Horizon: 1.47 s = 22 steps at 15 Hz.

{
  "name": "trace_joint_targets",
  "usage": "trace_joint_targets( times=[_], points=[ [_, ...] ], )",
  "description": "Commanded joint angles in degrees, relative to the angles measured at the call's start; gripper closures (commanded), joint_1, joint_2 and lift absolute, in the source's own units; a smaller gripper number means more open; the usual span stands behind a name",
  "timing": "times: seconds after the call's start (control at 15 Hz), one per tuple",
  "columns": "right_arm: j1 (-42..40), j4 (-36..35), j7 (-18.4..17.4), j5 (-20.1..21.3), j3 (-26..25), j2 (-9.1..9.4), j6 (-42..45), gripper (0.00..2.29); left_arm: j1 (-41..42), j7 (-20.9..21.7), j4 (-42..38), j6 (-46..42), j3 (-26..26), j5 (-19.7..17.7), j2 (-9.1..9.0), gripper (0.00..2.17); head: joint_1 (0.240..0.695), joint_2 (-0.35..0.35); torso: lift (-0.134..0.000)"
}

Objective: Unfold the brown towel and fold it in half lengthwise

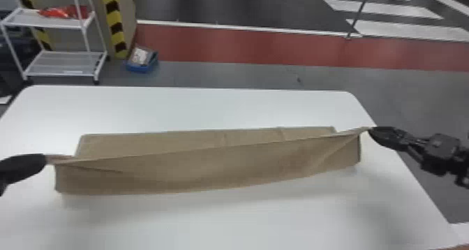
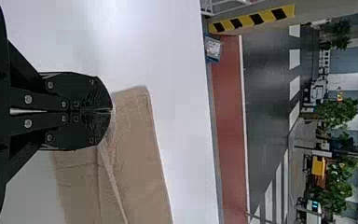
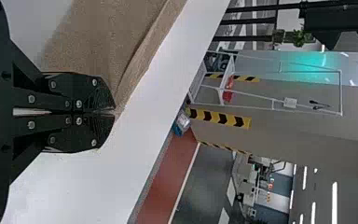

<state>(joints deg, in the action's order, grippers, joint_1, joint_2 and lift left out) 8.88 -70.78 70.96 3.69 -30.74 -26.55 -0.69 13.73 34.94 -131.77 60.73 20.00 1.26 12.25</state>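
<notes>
The brown towel point(image 1: 209, 165) stretches across the table between both grippers, its held edge raised and its near part hanging down, with a flat strip behind on the tabletop. My left gripper point(image 1: 44, 158) pinches the left corner, and the right gripper point(image 1: 372, 128) pinches the right corner, a bit farther back. In the left wrist view the left gripper point(image 2: 111, 110) is closed on the towel point(image 2: 137, 140), which creases away from the fingertips. The right gripper point(image 3: 114, 112) is likewise clamped on a corner of the towel point(image 3: 107, 37) in the right wrist view.
The white table point(image 1: 195, 109) has its far edge behind the towel and its right edge beneath the right arm. Beyond it, on the floor, stand a white shelf cart point(image 1: 61, 62) and a blue box point(image 1: 141, 62) at the far left.
</notes>
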Motion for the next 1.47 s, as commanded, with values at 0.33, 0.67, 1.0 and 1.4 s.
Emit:
trace_joint_targets(
  times=[0.33,0.67,1.0,1.4],
  points=[
    [12.8,17.6,-4.6,3.4,10.4,-2.02,6.0,1.12,-13.9,-3.0,15.8,0.2,-10.9,5.8,1.28,1.33,0.695,-0.149,-0.125],
    [14.5,19.8,-5.9,3.8,12.5,-1.76,6.9,1.12,-17.8,-4.4,20.8,-0.5,-13.1,6.4,1.37,1.33,0.695,-0.13,-0.125],
    [15.2,19.8,-5.2,2.1,10.6,-2.99,6.5,1.12,-18.7,-3.7,19.4,0.2,-11.8,5.6,2.51,1.33,0.695,-0.129,-0.125],
    [16.5,19.8,-5.5,2.5,10.7,-3.6,5.8,1.12,-22.6,-4.0,20.5,3.0,-14.5,6.7,2.86,1.33,0.695,-0.144,-0.125]
  ],
)
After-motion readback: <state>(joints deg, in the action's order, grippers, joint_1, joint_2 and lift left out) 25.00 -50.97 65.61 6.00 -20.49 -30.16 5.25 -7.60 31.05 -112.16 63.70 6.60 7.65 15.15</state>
